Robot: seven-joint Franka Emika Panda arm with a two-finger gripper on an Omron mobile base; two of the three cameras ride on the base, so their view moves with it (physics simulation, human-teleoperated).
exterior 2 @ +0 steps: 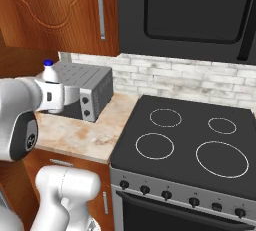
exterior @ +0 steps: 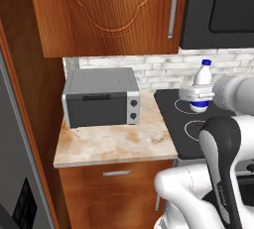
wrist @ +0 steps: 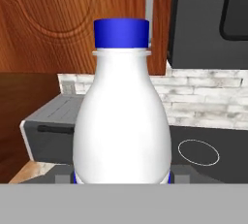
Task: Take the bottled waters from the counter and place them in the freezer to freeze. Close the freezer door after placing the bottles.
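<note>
The end effector (exterior: 200,94) is clamped around the upright white bottle (exterior: 202,80), held in front of the counter and stove.

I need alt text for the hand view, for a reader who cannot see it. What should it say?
A white bottle with a blue cap stands upright, close up, held in the gripper. Behind it are a grey toaster oven on the left, a black stovetop on the right, and a wooden cabinet door above.

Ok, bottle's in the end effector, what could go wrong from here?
1. The end effector grips the bottle low on its body, with most of it standing above; a fast swing might tip it.
2. The toaster oven sits on the counter toward the freezer side; a low carry could clip it.
3. The wooden upper cabinet hangs overhead, limiting lift.
</note>
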